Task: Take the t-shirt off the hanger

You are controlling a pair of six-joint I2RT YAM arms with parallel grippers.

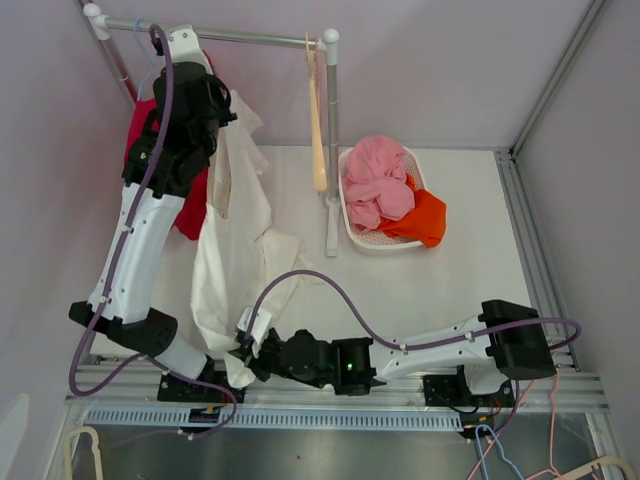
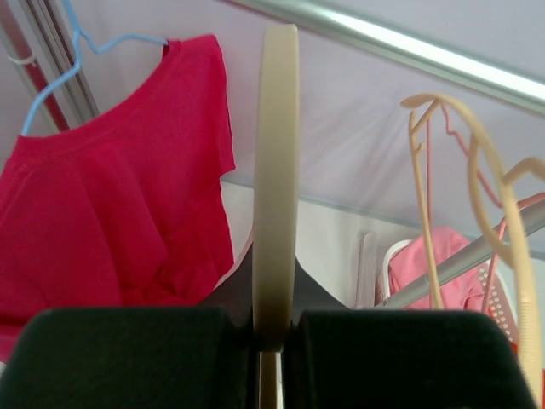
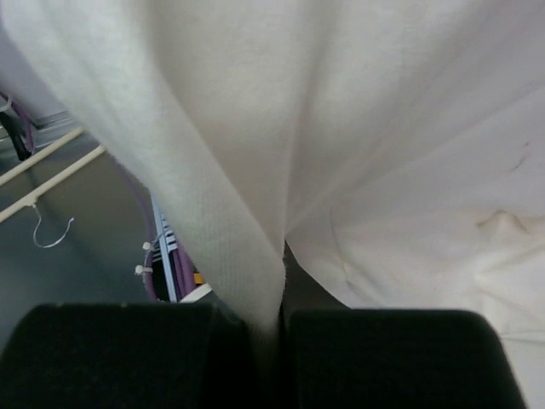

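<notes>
A cream t-shirt (image 1: 235, 240) hangs from the hanger in my left gripper and drapes down to the table's near edge. My left gripper (image 1: 215, 105) is up at the shirt's top, shut on its cream hanger (image 2: 277, 170), which stands edge-on between the jaws. My right gripper (image 1: 245, 350) is low at the table's front, shut on the shirt's bottom hem (image 3: 247, 256). The cloth fills the right wrist view.
A red t-shirt (image 2: 102, 221) hangs on a blue hanger (image 2: 68, 60) left of the cream one. Empty cream hangers (image 1: 317, 120) hang at the rail's right post (image 1: 331, 140). A white basket (image 1: 352, 215) holds pink and orange clothes. A metal rail (image 1: 240, 36) spans the back.
</notes>
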